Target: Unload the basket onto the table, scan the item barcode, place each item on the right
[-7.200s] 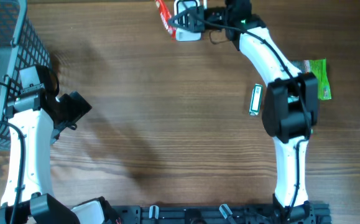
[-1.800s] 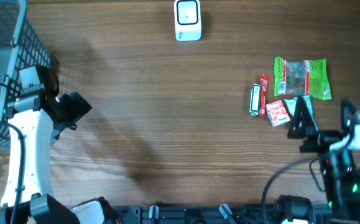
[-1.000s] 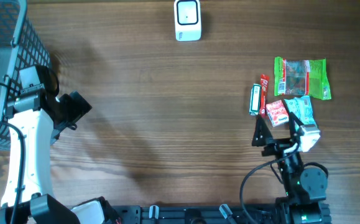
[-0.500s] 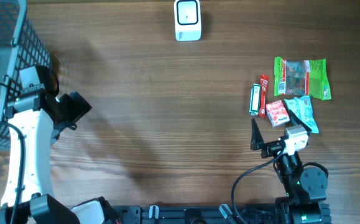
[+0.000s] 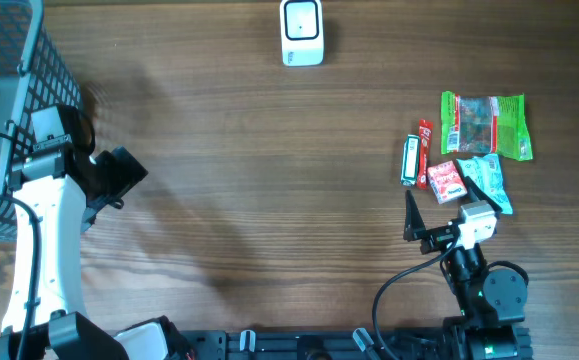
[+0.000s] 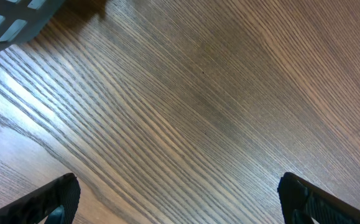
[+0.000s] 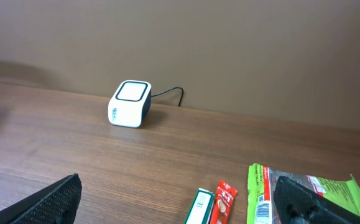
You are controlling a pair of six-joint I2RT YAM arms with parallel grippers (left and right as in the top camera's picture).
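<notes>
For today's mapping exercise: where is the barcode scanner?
Overhead, the barcode scanner sits centrally at the far edge of the table, left of the green packet.

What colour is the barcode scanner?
The scanner is white with a greyish top window; right wrist view best.

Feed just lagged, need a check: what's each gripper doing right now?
Left gripper: open, holding nothing.
Right gripper: open, holding nothing.

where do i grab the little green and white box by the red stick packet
Grip the green-and-white box across its narrow width, mid-length, coming straight down. It lies flat, so probably only its long edges offer purchase. Its left edge is free; the red stick packet lies close along the right, leaving the fingers little room there.
</notes>
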